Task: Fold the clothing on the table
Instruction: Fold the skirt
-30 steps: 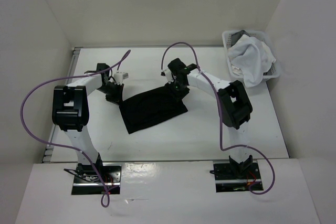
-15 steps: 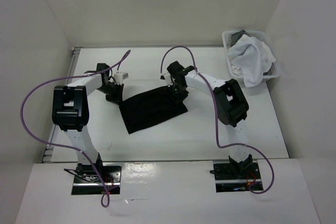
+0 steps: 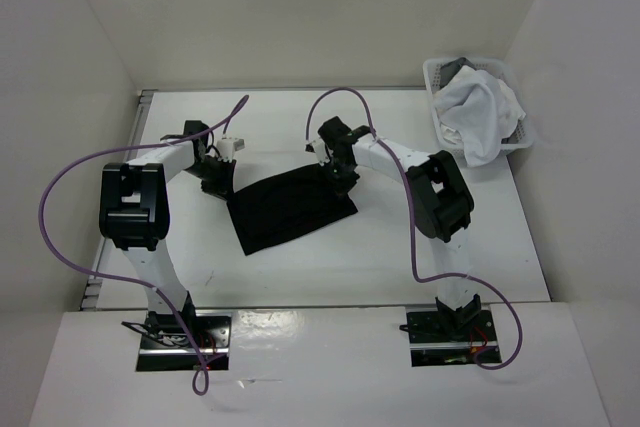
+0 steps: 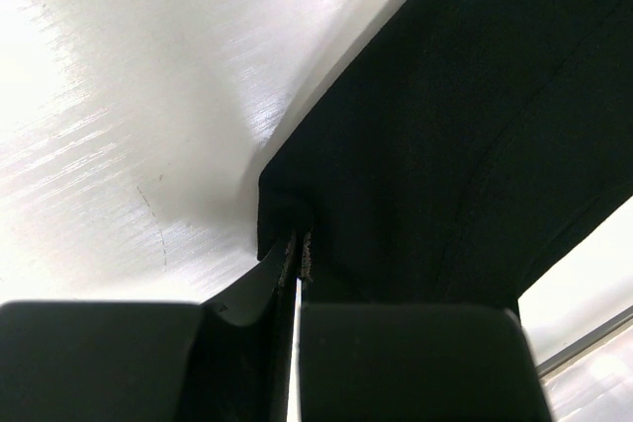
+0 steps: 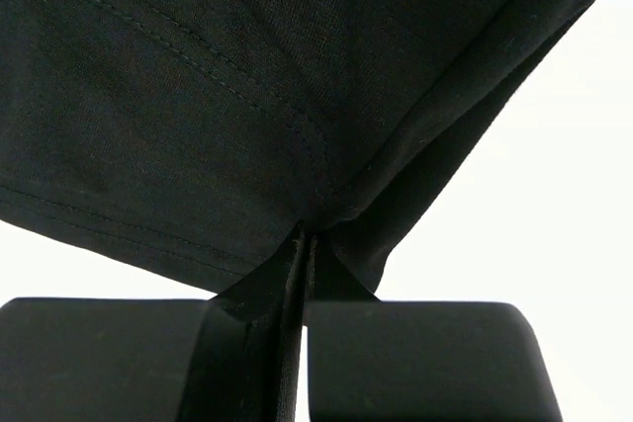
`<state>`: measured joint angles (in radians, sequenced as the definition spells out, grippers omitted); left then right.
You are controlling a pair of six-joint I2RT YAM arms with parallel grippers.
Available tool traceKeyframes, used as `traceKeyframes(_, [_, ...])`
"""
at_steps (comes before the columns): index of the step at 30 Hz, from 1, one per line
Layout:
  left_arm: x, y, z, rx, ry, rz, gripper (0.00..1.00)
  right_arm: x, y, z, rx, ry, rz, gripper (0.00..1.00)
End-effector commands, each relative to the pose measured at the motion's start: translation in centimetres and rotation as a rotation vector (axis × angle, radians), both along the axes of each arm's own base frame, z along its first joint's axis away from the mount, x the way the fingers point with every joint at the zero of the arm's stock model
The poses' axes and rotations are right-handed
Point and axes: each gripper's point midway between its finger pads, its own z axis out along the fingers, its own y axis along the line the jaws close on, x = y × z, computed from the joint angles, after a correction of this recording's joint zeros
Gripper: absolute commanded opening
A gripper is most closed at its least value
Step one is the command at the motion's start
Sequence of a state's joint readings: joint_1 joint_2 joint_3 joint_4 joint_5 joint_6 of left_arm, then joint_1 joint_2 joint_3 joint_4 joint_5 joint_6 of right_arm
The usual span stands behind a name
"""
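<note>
The black clothing lies spread on the white table between the two arms. My left gripper is shut on its far left corner; in the left wrist view the fingertips pinch the fabric's corner. At the far right corner my right gripper is shut too. The right wrist view shows the clothing bunched into a point at that gripper. Both corners stay low, near the table.
A white plastic basket with a white cloth bundle stands at the far right corner. White walls close in the table on three sides. Purple cables loop off both arms. A metal rail runs down the left edge.
The right gripper has closed on the clothing's far right corner after lowering slightly. The left gripper has stayed shut on the left corner, unmoved.
</note>
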<state>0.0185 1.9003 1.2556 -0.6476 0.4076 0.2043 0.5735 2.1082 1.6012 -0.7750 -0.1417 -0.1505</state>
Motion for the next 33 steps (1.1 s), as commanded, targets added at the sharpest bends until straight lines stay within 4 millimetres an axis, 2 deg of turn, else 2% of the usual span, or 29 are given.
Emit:
traceKeyframes(1, [-0.4, 0.5, 0.7, 0.012, -0.003, 0.016, 0.0, 0.2, -0.1, 0.8, -0.006, -0.037, 0.016, 0.0])
traceKeyframes(7, [-0.4, 0.5, 0.7, 0.012, -0.003, 0.016, 0.0, -0.9, -1.0, 1.1, -0.025, -0.016, 0.034, 0.0])
traceKeyframes(13, [-0.4, 0.5, 0.7, 0.012, -0.003, 0.016, 0.0, -1.9, -1.7, 0.5, -0.047, 0.009, 0.052, 0.0])
traceKeyframes(22, [-0.7, 0.5, 0.5, 0.012, 0.006, 0.016, 0.0, -1.8, -3.1, 1.2, -0.096, -0.041, 0.033, 0.0])
traceKeyframes(25, [-0.7, 0.5, 0.5, 0.012, 0.006, 0.016, 0.0, -1.7, -3.3, 1.3, -0.1, -0.054, 0.029, 0.05])
traceKeyframes(26, [-0.7, 0.5, 0.5, 0.012, 0.006, 0.016, 0.0, -1.6, -3.4, 1.3, -0.107, -0.058, 0.027, 0.13])
traceKeyframes(28, [-0.7, 0.5, 0.5, 0.012, 0.006, 0.016, 0.0, -1.2, -3.9, 1.7, -0.11, -0.07, 0.013, 0.2])
traceKeyframes(29, [-0.7, 0.5, 0.5, 0.012, 0.006, 0.016, 0.0, -1.1, -4.1, 1.7, -0.122, -0.077, 0.009, 0.33])
traceKeyframes(30, [-0.7, 0.5, 0.5, 0.012, 0.006, 0.016, 0.0, -1.1, -4.1, 1.7, -0.122, -0.077, 0.009, 0.38])
traceKeyframes(32, [-0.7, 0.5, 0.5, 0.012, 0.006, 0.016, 0.0, -0.5, -4.2, 2.3, -0.112, -0.093, -0.003, 0.46])
traceKeyframes(33, [-0.7, 0.5, 0.5, 0.012, 0.006, 0.016, 0.0, -0.1, -4.0, 3.0, -0.104, -0.105, -0.004, 0.55])
